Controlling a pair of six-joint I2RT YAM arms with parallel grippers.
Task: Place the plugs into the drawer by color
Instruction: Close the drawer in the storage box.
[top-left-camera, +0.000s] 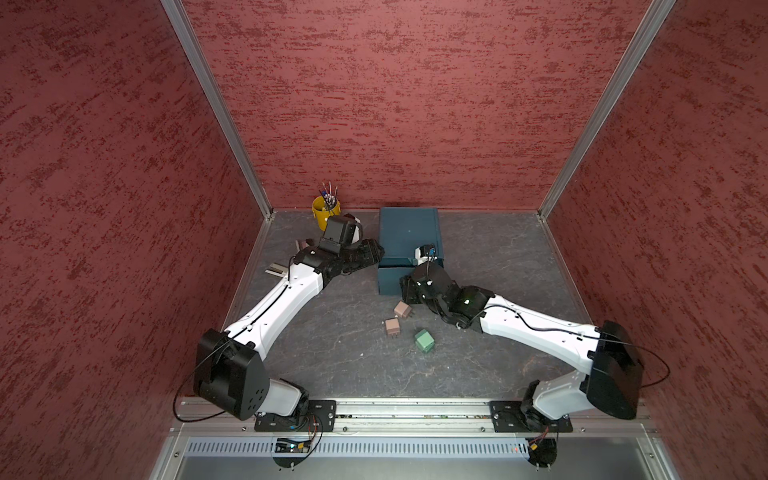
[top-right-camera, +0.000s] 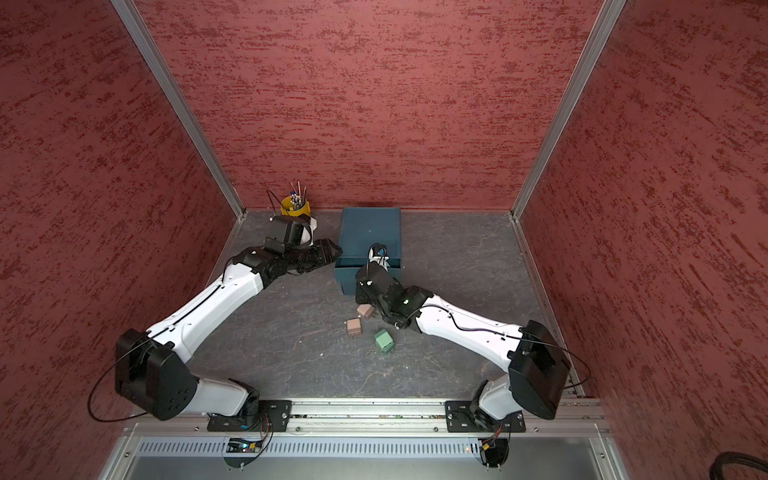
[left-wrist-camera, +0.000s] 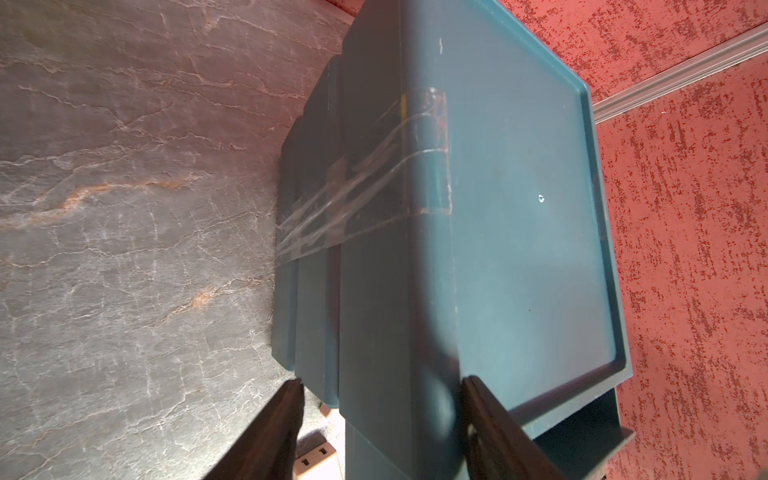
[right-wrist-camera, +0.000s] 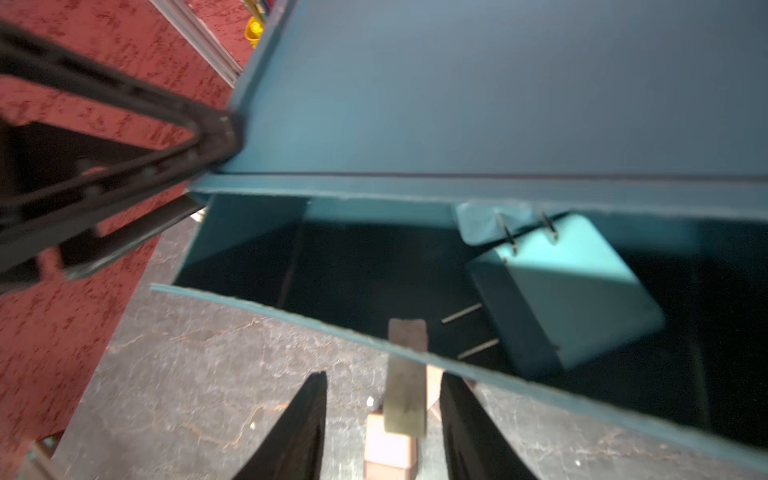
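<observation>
Grey veined tabletop (top-left-camera: 332, 365), red textured walls (top-left-camera: 415, 104). We find the right claw (right-wrist-camera: 382, 374) with jaws apart and empty, poised at the front rim of the open drawer (right-wrist-camera: 291, 305). Between its jaws, untouched, hangs a tan strip (right-wrist-camera: 405, 374), probably the pull tab. Under the claw lies a pinkish plug (right-wrist-camera: 388, 449). Just beyond the claw, inside the drawer, the teal plug (right-wrist-camera: 582, 286) lies tilted, with a second teal plug (right-wrist-camera: 478, 220) behind it. We judge the release complete.

Procedure: raise the claw straight up, clear of rim and strip, before swinging away. The second pinkish plug (top-left-camera: 392, 326) and green plug (top-left-camera: 424, 340) wait in front of it. The left claw (left-wrist-camera: 382, 380) appears clamped on the corner of the drawer unit (left-wrist-camera: 519, 208); we advise holding it there to prevent shifting.
</observation>
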